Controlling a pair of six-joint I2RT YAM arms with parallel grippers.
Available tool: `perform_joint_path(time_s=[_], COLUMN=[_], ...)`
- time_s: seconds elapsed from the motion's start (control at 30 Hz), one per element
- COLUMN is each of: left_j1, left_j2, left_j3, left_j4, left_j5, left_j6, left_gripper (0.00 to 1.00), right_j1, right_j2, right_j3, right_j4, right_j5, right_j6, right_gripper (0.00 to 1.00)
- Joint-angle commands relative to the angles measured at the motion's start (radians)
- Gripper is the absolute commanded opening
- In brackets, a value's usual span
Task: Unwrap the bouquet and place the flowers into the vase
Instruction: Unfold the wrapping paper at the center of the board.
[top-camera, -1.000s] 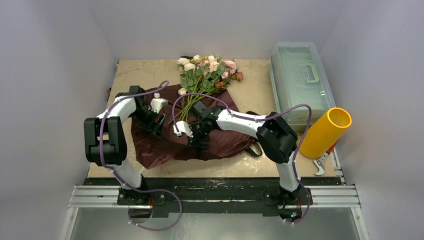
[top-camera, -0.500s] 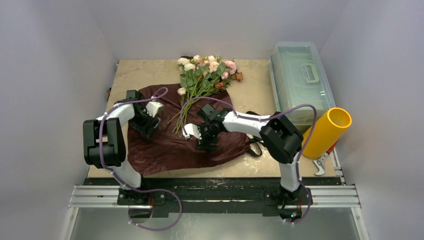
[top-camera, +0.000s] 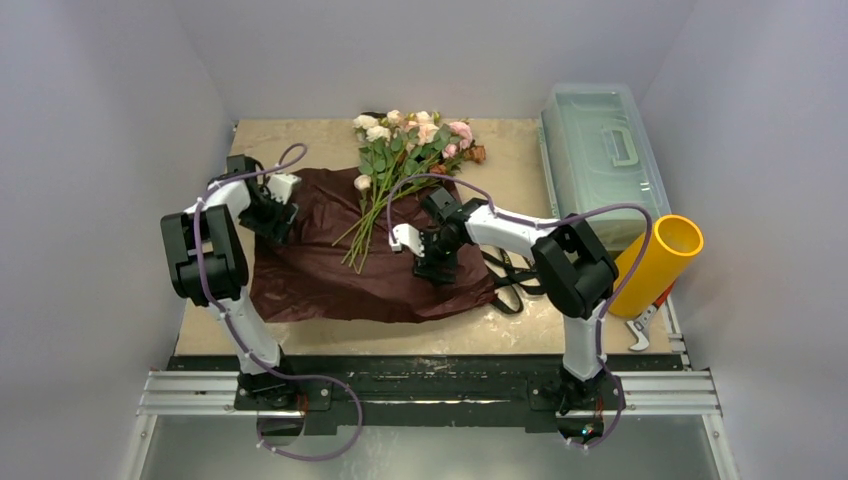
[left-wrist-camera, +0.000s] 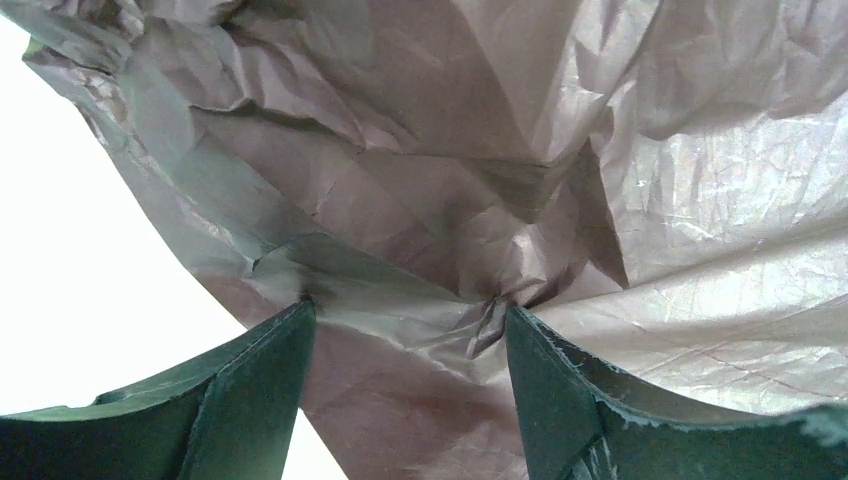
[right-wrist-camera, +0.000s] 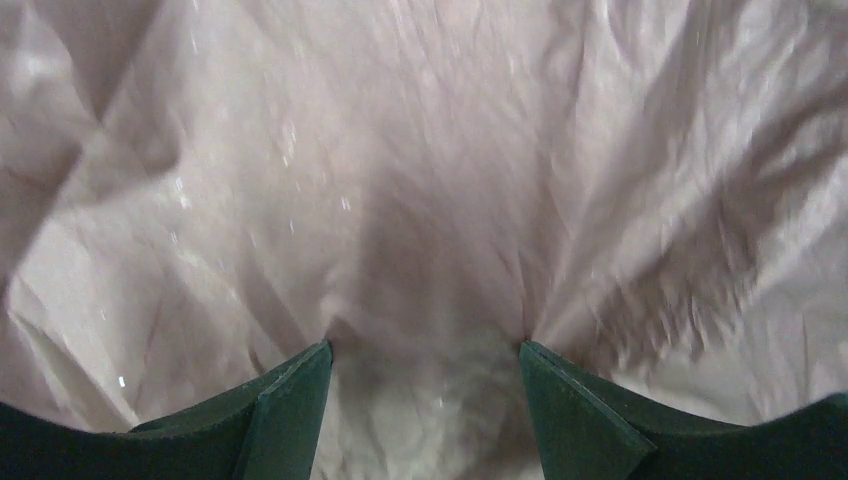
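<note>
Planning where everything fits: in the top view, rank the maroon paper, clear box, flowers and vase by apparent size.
1. maroon paper
2. clear box
3. flowers, spread loosely, close to the box
4. vase, though it rises toward the camera, so its rank is unsure

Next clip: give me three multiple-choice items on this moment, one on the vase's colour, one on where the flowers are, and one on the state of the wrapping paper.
1. What colour is the vase?
A) blue B) white C) yellow-orange
2. Where do the flowers lie?
A) in the vase B) on the maroon paper C) inside a clear box
3. The maroon paper is:
A) spread open B) tied round the stems C) balled up

Answers: 1 C, it is a plain yellow-orange cylinder at the right. 2 B, the stems rest on the sheet and the vase mouth shows nothing in it. 3 A, the sheet lies opened out under the stems.
</note>
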Motion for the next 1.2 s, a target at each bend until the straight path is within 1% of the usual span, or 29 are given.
perform_joint_path(time_s=[0.0, 0.13, 0.23, 0.3, 0.37, 0.47, 0.57, 0.7, 0.8, 0.87, 0.93, 1.1, 1.17], left_j1=[0.038, 0.040, 0.042, 0.048, 0.049, 0.049, 0.049, 0.049, 0.049, 0.049, 0.048, 0.049, 0.048], left_j2=[0.133, 0.179, 0.215, 0.197, 0.136, -0.009, -0.149, -0.281, -0.345, -0.370, -0.401, -0.463, -0.482], left_j3=[0.016, 0.081, 0.144, 0.165, 0.158, 0.117, 0.084, 0.062, 0.028, -0.019, -0.088, -0.276, -0.347], left_j4=[0.126, 0.122, 0.100, 0.075, 0.050, 0.011, -0.076, -0.304, -0.454, -0.527, -0.535, -0.488, -0.432], left_j5=[-0.121, -0.113, -0.123, -0.077, 0.012, 0.127, 0.223, 0.346, 0.391, 0.384, 0.353, 0.221, 0.139], left_j6=[0.040, 0.024, 0.014, 0.012, 0.020, 0.034, 0.100, 0.292, 0.402, 0.463, 0.500, 0.565, 0.562], left_gripper=[0.68, 0.69, 0.68, 0.68, 0.67, 0.67, 0.68, 0.71, 0.73, 0.73, 0.73, 0.72, 0.72], right_j1=[-0.064, -0.074, -0.072, -0.072, -0.074, -0.072, -0.066, -0.028, -0.012, -0.006, -0.004, -0.003, -0.002], right_j2=[0.000, -0.002, 0.037, 0.064, 0.071, 0.049, 0.032, 0.045, 0.074, 0.092, 0.109, 0.138, 0.141], right_j3=[-0.029, 0.005, 0.086, 0.146, 0.191, 0.221, 0.240, 0.243, 0.252, 0.265, 0.278, 0.290, 0.277], right_j4=[-0.138, -0.141, -0.145, -0.164, -0.183, -0.196, -0.204, -0.199, -0.189, -0.185, -0.186, -0.208, -0.213], right_j5=[0.039, 0.023, 0.001, -0.019, -0.033, -0.053, -0.078, -0.054, -0.032, -0.016, -0.007, 0.017, 0.026], right_j6=[0.022, 0.059, 0.114, 0.134, 0.139, 0.151, 0.174, 0.181, 0.193, 0.202, 0.207, 0.202, 0.193], right_gripper=[0.74, 0.74, 0.74, 0.72, 0.71, 0.71, 0.71, 0.70, 0.69, 0.69, 0.69, 0.68, 0.68])
